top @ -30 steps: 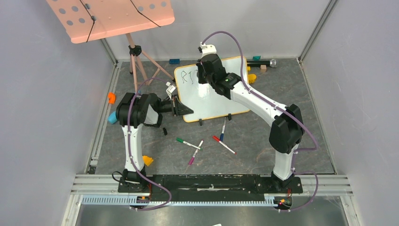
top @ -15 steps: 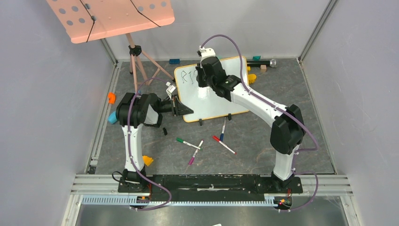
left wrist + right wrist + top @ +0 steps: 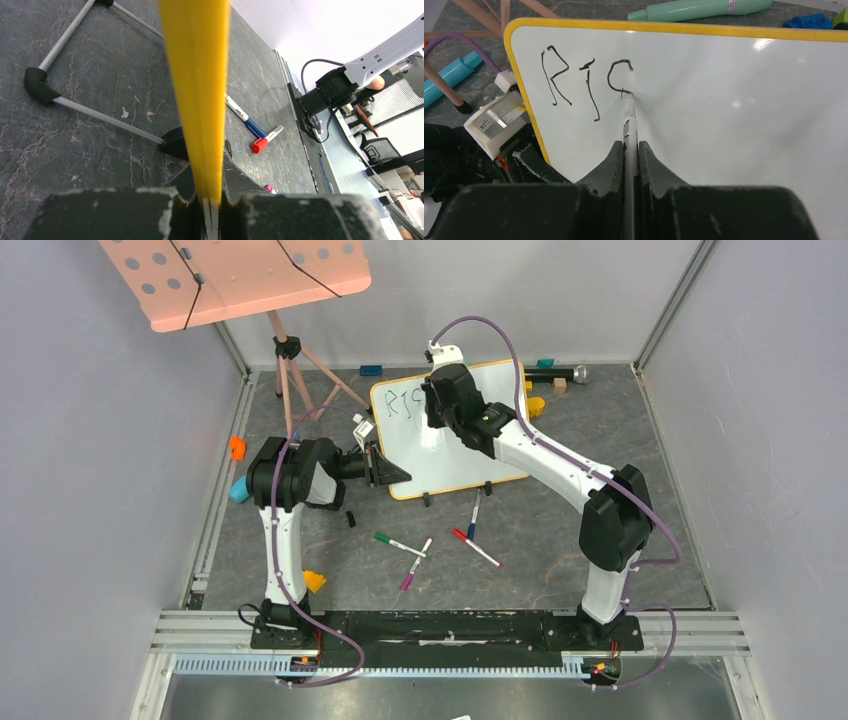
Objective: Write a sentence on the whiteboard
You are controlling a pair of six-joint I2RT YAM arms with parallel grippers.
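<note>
Pink perforated music-stand tray (image 3: 235, 280) top left, on tripod (image 3: 290, 360) at back of grey table (image 3: 600, 440). Four loose markers mid-table: green-capped (image 3: 400, 544), magenta (image 3: 416, 563), red-capped (image 3: 476, 548), blue (image 3: 474, 514). Small black cap (image 3: 351, 519) left of them. Orange block (image 3: 237, 447), cyan tube (image 3: 238, 490) at left edge; yellow wedge (image 3: 315, 581) nearer. Blue brick (image 3: 371, 370) by back wall

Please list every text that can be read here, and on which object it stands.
"RI" plus an unfinished third letter, perhaps "S": handwritten on the whiteboard.
Print on the marker in the right end effector: too blurred to read.
Print on the blue pen: too small to read.
</note>
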